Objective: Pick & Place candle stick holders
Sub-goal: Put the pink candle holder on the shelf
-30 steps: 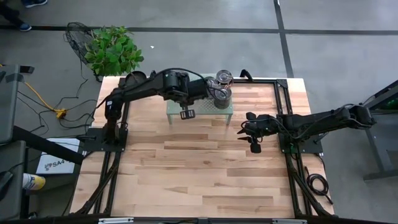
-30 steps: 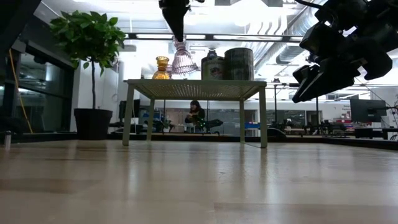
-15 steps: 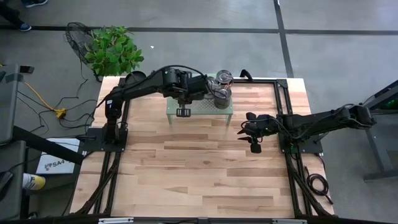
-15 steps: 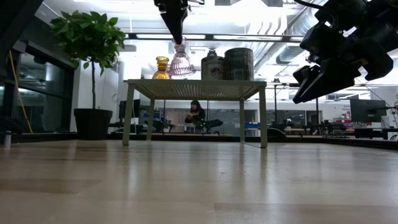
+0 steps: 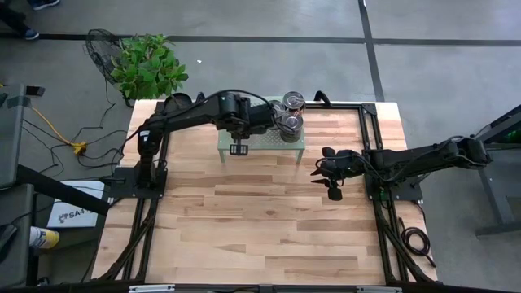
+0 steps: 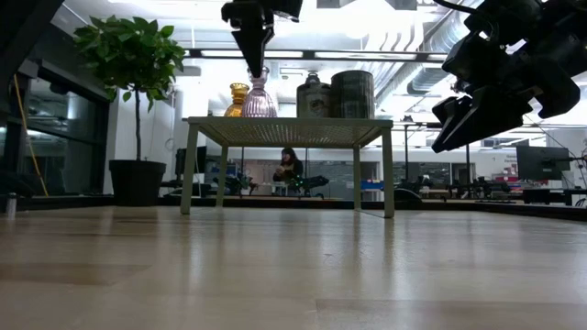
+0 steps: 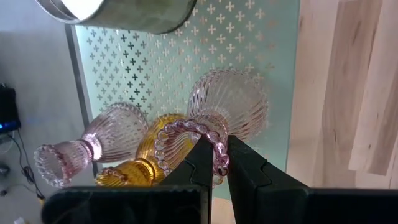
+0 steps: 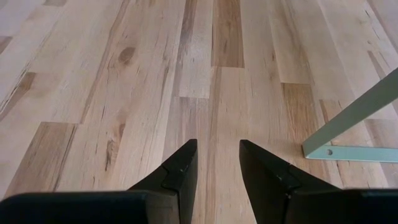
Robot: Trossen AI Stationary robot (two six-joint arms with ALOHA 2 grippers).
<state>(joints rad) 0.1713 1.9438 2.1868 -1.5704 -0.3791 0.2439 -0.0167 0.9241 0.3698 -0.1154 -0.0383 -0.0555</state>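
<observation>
Placing step: the left arm sets one pale pink glass holder [image 7: 227, 102] on the small raised stand [image 6: 289, 130]; judged from the low view, its base sits at or just above the perforated top, so the placement appears nearly complete.
Nearest zone: the wooden bench [image 5: 260, 220] in front of the stand carries no holder in these views.
Right gripper [image 8: 214, 158]: hovers above bare bench planks, well apart from the stand, fingers narrowly parted with nothing between them; this arm waits.
Left gripper [image 7: 213, 163]: points down over the near left part of the stand, fingers pinched onto the beaded rim at the narrow top of the pink holder.
Held holder position: upright in the low view [image 6: 259, 98], just beside the amber glass holder [image 6: 238, 94].
Second pink holder [image 7: 93, 140]: stands behind the amber one in the left wrist view, close to it; whether they touch cannot be told.
Metallic holders: squat grey ones [image 6: 352, 93] stand toward the right part of the stand; their count cannot be confirmed.
Next move, judged: confirm that the base rests flat, open the fingers just enough to clear the beaded rim, then lift straight up.
Risk, judged: a sideways exit may tip the narrow-topped glass into the amber holder beside it.
Far background: a potted plant [image 5: 149, 65] stands beyond the bench corner.
</observation>
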